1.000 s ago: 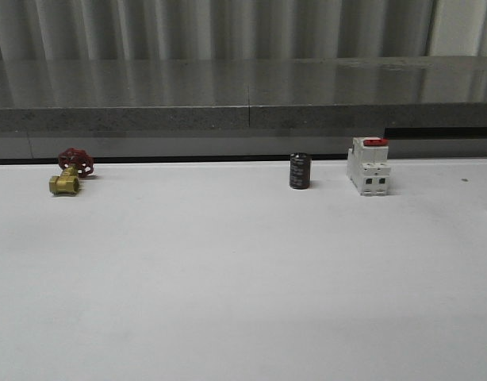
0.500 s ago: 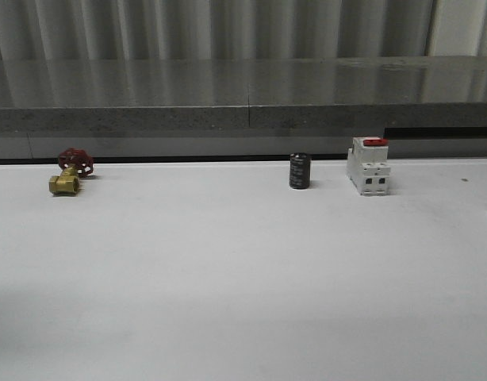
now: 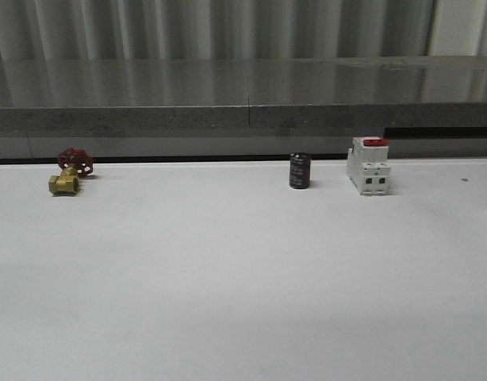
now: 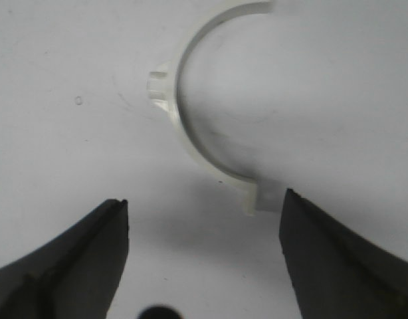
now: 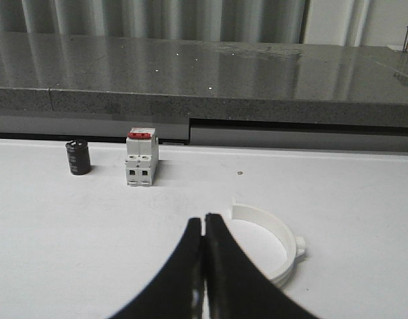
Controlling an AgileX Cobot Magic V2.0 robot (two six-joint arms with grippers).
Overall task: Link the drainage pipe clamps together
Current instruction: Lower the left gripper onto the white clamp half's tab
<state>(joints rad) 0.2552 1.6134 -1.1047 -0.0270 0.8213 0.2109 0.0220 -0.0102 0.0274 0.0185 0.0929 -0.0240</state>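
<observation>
Left pincer [image 4: 204, 212] wide above clamp half [image 4: 191, 113]; right pincer [image 5: 204, 229] closed empty, near second half [image 5: 274, 242].

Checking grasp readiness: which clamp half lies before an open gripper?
The clamp half under the left gripper, whose jaws are spread. The other half faces the shut right gripper.

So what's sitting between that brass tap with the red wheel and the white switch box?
In the front view, a small black cylinder stands between the brass tap and the switch box, nearer the box.
</observation>
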